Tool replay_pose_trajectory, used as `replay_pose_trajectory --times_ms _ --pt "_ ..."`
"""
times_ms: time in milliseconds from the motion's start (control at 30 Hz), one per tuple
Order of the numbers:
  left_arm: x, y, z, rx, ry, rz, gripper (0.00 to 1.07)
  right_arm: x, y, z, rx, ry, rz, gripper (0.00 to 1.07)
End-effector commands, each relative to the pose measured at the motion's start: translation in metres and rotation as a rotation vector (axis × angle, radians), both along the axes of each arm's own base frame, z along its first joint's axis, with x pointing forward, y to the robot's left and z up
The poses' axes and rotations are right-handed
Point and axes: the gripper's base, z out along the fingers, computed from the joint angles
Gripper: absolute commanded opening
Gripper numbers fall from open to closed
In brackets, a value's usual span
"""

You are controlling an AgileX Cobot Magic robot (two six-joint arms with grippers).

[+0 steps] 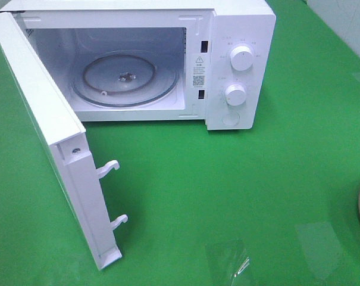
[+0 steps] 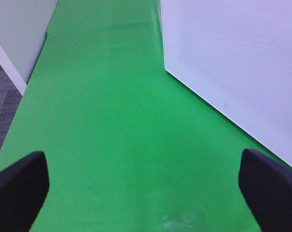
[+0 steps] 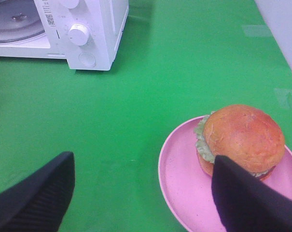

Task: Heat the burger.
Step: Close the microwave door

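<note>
One microwave (image 1: 168,65) stands on the green desk (image 1: 227,190), door (image 1: 49,137) swung wide, with two knobs (image 1: 241,58) and one glass turntable (image 1: 126,77). One burger (image 3: 242,140) rests on one pink plate (image 3: 184,183). Left pincer (image 2: 146,188) hovers released over bare desk; right pincer (image 3: 141,193) hovers released just beside the burger.

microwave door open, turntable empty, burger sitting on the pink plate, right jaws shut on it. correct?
One thing is off: the right gripper isn't shut on the burger. The right wrist view shows its jaws spread wide, holding nothing. The rest holds: microwave door open, turntable empty, burger on the pink plate.
</note>
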Motion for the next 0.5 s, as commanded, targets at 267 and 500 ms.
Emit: replay_pose_trajectory --times_ms 267,500 --pt "-0.0017 -0.0002 0.0005 -0.004 -0.028 0.000 1.00 -0.0032 -0.0002 0.0008 0.008 -0.037 -0.007 0.76" --pt "-0.0017 -0.0002 0.0005 -0.004 -0.028 0.000 1.00 -0.0032 -0.0002 0.0008 0.008 -0.037 -0.007 0.76"
